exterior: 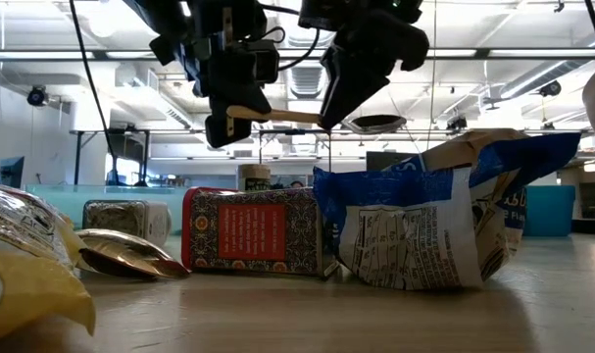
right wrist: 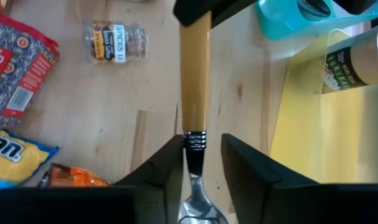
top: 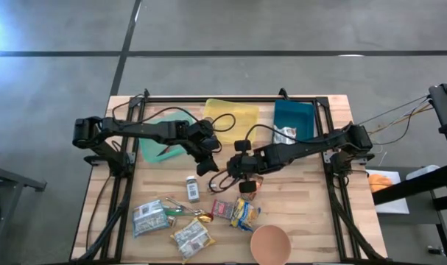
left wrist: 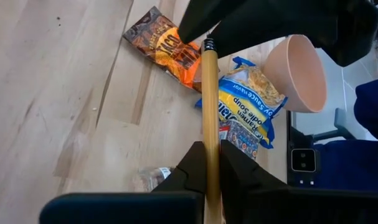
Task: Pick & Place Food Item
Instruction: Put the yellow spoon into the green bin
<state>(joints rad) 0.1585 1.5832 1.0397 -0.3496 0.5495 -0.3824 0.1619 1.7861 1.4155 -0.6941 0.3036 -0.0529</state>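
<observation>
Wooden-handled spoon hung level in mid-air above worktop, centre of high view. Left gripper pinched wooden end, fingers pressed tight on it. Right gripper at metal neck, fingers slightly spread either side. Spice jar below, just beside red packet.

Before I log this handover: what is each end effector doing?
Left end effector: shut on the wooden-handled spoon.
Right end effector: fingers stand apart either side of the spoon's neck; grip cannot be told.
</observation>
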